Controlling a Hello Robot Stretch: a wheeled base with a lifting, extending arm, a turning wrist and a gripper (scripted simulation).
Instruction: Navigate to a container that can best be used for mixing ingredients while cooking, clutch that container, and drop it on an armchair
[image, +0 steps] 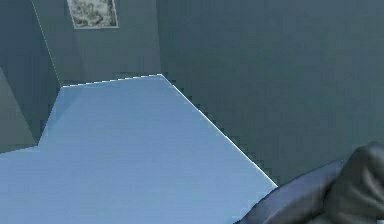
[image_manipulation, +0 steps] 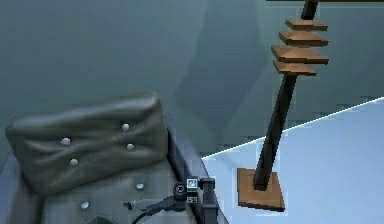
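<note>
Forward view. Blue floor runs out to a room corner at 12 o'clock. Framed picture on the wall at 11 o'clock. Dark padded edge of the armchair at 5 o'clock, close alongside.

Arm side view. Armchair's tufted back sits at 9 o'clock, its seat dropping toward 7. Arm comes up at 6 o'clock, and the gripper reaches over the seat cushion. How the fingers stand: cannot tell. Whether it holds anything: cannot tell, as the cushion lies right behind it. Where the mixing container is: cannot tell. Tiered wooden stand at 2 o'clock, its base on the floor near the chair.

Progress, as judged: navigation to the armchair looks done and the arm is placed for the drop. Whether the drop itself is made stays unconfirmed
</note>
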